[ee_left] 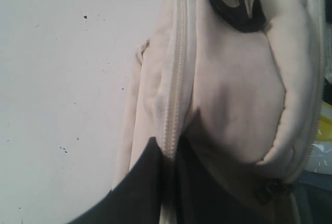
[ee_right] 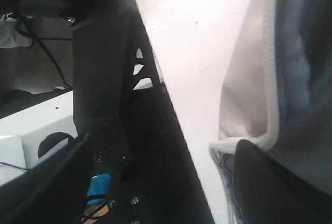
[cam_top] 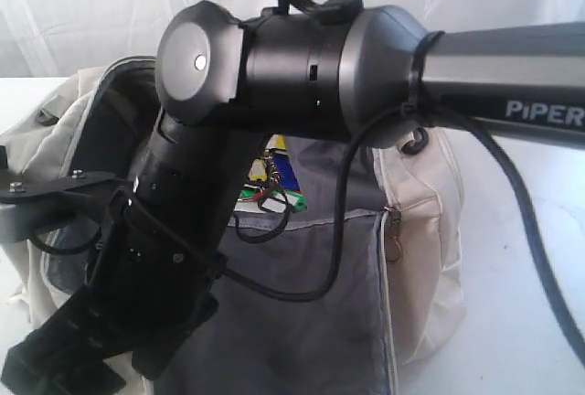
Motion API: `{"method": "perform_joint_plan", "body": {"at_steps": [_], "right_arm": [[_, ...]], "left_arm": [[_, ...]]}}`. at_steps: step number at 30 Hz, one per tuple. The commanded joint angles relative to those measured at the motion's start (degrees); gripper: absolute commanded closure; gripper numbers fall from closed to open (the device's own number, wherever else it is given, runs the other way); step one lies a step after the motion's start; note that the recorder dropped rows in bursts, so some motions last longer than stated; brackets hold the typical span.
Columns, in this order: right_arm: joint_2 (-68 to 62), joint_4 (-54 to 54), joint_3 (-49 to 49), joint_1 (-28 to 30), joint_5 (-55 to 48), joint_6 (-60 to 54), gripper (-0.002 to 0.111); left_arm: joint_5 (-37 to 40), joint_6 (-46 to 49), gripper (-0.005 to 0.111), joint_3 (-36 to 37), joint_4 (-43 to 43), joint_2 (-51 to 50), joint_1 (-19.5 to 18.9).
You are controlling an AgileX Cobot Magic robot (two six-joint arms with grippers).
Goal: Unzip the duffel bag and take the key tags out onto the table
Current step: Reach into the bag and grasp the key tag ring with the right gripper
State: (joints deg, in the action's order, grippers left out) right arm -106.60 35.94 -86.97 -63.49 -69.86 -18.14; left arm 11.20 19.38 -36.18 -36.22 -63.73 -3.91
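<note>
The cream duffel bag [cam_top: 425,194] lies unzipped on the white table [cam_top: 539,258], its grey lining [cam_top: 311,313] folded outward. The key tags [cam_top: 271,186], a coloured bunch on a ring, rest inside the opening behind my right arm. My left gripper [ee_left: 168,154] is shut on the bag's zip seam [ee_left: 174,79] at its end panel. At the bag's near left corner my right gripper [cam_top: 64,349] hangs low; its jaws stand wide apart [ee_right: 161,182], and one finger [ee_right: 280,182] lies against the bag's rim [ee_right: 249,141].
The big dark right arm [cam_top: 366,66] crosses most of the exterior view with its cable [cam_top: 338,230] looping over the lining. A dark ring fitting [ee_left: 236,1] sits on the bag's end. The left arm's bracket [cam_top: 46,189] is at the bag's left. White curtain behind.
</note>
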Motion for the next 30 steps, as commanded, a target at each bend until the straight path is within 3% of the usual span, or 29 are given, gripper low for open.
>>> {"method": "perform_joint_plan", "body": {"at_steps": [1,4,7,15,23,30], "right_arm": [[4.3,-0.4,-2.4,2.4,-0.1,1.7,0.033],[8.0,-1.1,-4.7,5.2,-0.1,2.2,0.034],[10.8,-3.9,-5.3,8.5,3.7,4.3,0.045],[5.4,-7.0,-4.3,9.4,9.0,8.4,0.108],[-5.9,-1.9,-4.3,3.3,9.8,5.4,0.108],[-1.3,-7.6,-4.9,6.4,10.5,5.2,0.108]], "left_arm": [[0.2,0.1,0.106,0.0,-0.7,0.4,0.0],[0.2,0.1,0.106,0.0,-0.7,0.4,0.0],[0.2,0.1,0.106,0.0,-0.7,0.4,0.0],[0.2,0.1,0.106,0.0,-0.7,0.4,0.0],[0.2,0.1,0.106,0.0,-0.7,0.4,0.0],[0.3,0.1,0.106,0.0,-0.7,0.4,0.0]]}}
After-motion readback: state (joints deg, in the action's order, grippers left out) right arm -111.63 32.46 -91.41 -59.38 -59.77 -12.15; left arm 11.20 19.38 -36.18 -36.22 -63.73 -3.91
